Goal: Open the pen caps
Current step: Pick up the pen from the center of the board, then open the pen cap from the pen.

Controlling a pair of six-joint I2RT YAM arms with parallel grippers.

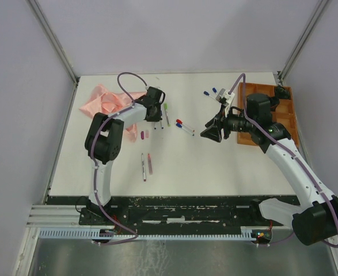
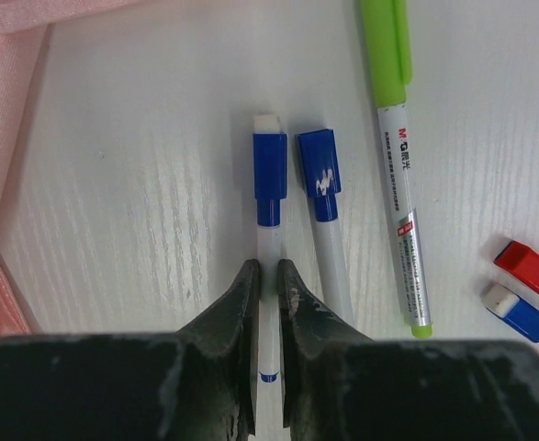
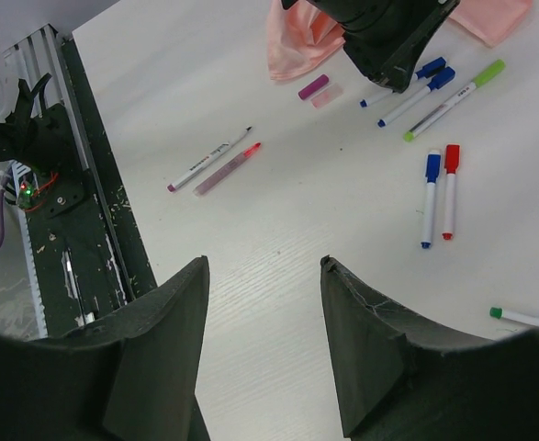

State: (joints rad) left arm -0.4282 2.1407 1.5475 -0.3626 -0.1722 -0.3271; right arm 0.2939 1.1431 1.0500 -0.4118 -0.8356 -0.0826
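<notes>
Barrel of the blue pen [image 2: 268,241] clamped in left gripper [image 2: 269,269] jaws; right gripper [image 3: 264,266] jaws open, empty; blue cap [image 2: 269,175] best pulled straight off.

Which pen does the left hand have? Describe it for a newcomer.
Find the pink cloth at the far left of the table; the left hand sits right of it, over a row of three pens. It pinches the blue-capped pen nearest the cloth, whose cap ends in a white plug, unlike the scuffed blue cap and green pen beside it.

My left gripper [image 2: 267,272] leaves the blue-capped pen [image 2: 268,207]'s lower barrel in view; the green pen [image 2: 399,165] runs off the top edge.
</notes>
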